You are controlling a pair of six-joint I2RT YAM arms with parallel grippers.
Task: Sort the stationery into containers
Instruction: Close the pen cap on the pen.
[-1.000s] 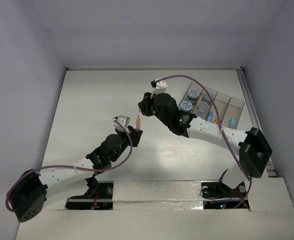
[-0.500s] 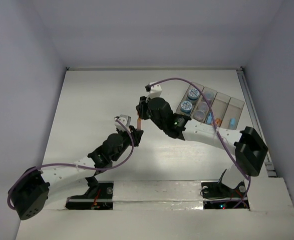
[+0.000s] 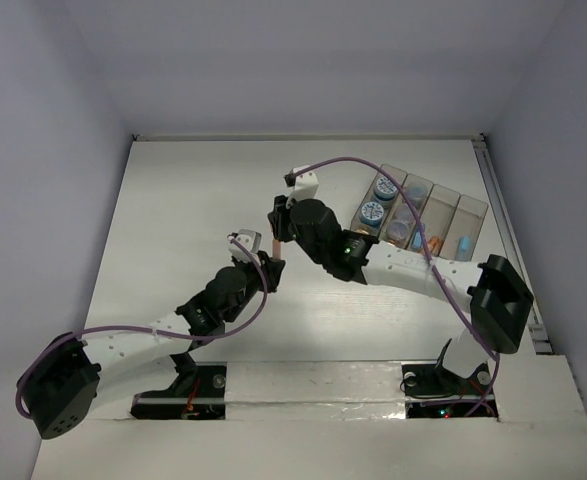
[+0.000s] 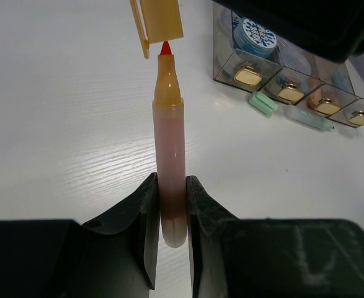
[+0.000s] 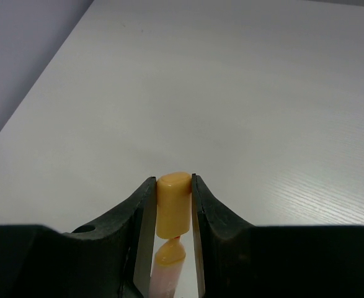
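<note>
Overhead view of a white desk point(image 3: 203, 200) with two robot arms meeting to the left of a clear organiser box point(image 3: 470, 213) that has four narrow compartments side by side. The left claw point(image 3: 270, 262) is closed narrowly around the lower barrel of an orange marker point(image 4: 169, 155). It holds the marker upright above the desk, with the red tip bare and pointing up. The right claw point(image 3: 279, 222) grips an orange cap point(image 5: 173, 202) between its fingers, directly over the marker's tip, with the tip right at the cap mouth. Marker and cap are left of the box and apart from it.

In the box, the leftmost compartment holds two round tubs point(image 3: 384, 187) with blue patterned tops, and the next holds a clear tub point(image 3: 399, 228). An orange piece point(image 3: 433, 242) lies in the third and a blue piece point(image 3: 464, 243) in the fourth. On the desk just beside the end of the box nearer the arms lie a pale green cap point(image 4: 263, 103) and a pale green stick point(image 4: 307, 119).
</note>
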